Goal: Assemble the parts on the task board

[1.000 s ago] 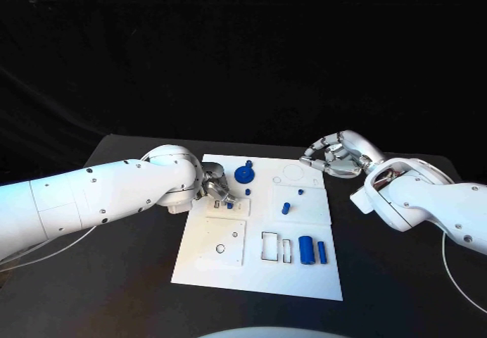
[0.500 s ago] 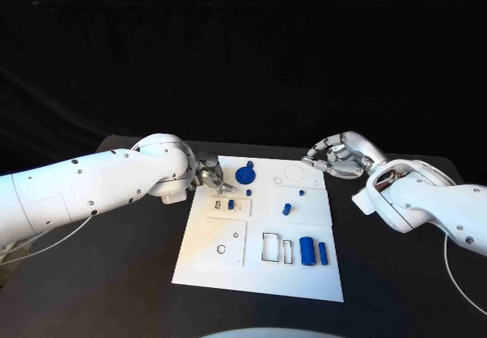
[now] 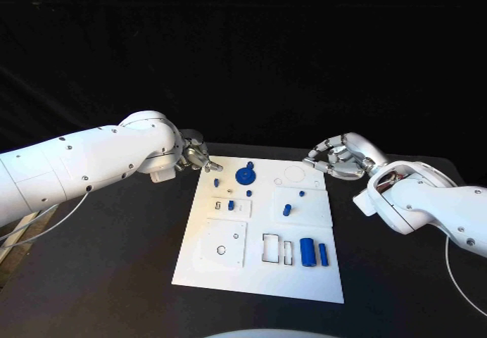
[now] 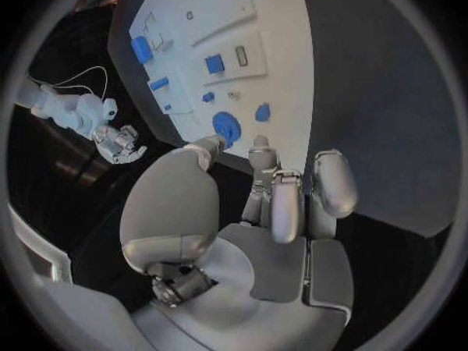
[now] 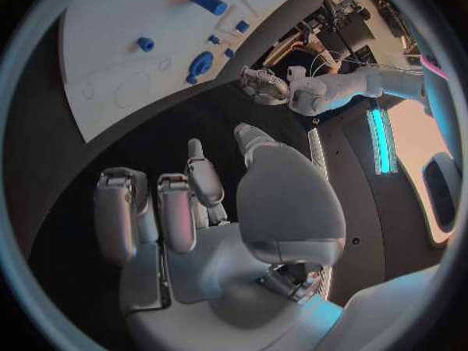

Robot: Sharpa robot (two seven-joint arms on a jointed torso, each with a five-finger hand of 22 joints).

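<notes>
The white task board [image 3: 266, 239] lies mid-table, its blue parts spread across it: a round disc [image 3: 245, 174] toward 12 o'clock, a small peg [image 3: 286, 208] near the centre, two cylinders [image 3: 312, 252] toward 4 o'clock. The left hand [image 3: 195, 159] hovers off the board's 10 o'clock corner, fingers loosely curled, holding nothing. The right hand [image 3: 340, 158] hangs off the 2 o'clock corner, fingers curled inward, empty.

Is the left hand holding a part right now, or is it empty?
Empty. The left hand hangs off the task board's far left corner; the left wrist view shows nothing between its fingers.
</notes>
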